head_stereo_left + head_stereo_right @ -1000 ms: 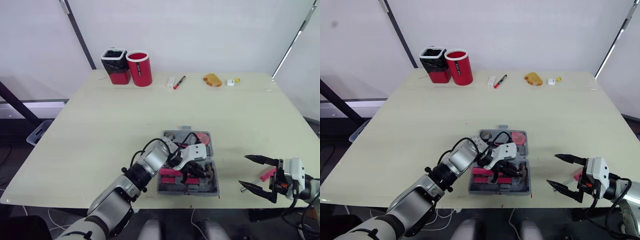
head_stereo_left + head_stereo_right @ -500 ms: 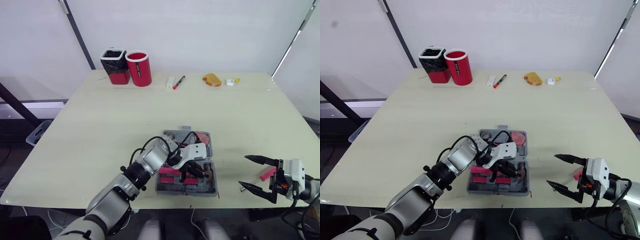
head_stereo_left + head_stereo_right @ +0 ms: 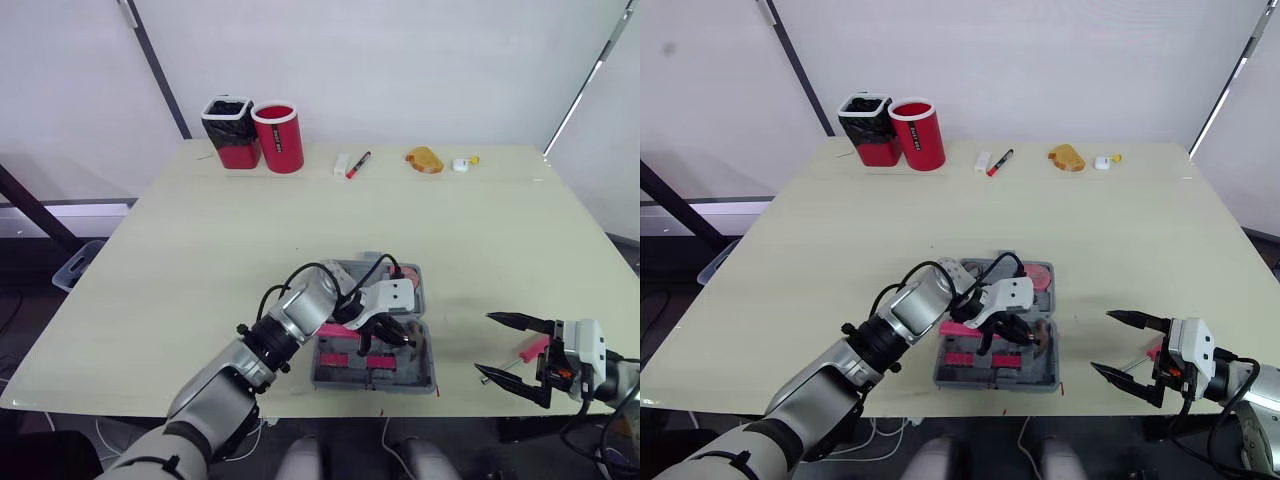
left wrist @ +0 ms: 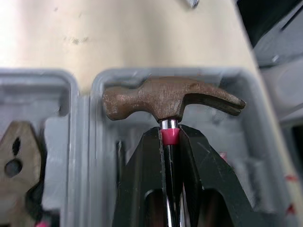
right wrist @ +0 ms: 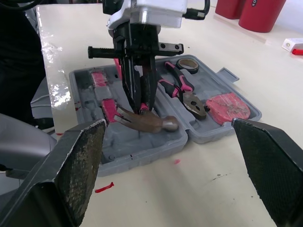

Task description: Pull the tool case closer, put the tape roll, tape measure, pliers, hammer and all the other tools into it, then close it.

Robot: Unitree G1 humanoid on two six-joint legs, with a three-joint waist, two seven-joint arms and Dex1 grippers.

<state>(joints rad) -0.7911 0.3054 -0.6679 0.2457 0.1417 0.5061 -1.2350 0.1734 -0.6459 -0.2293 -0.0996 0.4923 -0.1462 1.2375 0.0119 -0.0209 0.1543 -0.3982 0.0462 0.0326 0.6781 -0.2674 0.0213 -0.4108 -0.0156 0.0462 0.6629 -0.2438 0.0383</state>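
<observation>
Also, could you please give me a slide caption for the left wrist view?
Left claw shut on the hammer just below its head, over the open tool case.

Head pair looking down, wrist views close, sharing tool case [image 5: 142, 152]

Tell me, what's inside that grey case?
In the case: pliers, a tape roll, a red tape measure and a hammer gripped by the left fingers. Its handle is hidden behind them.

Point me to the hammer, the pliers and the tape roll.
hammer [image 4: 168, 97], left wrist view, brown head.
pliers [image 5: 191, 100], right wrist view, metal head by the pivot.
tape roll [image 5: 189, 69], right wrist view, rim of the ring.
</observation>
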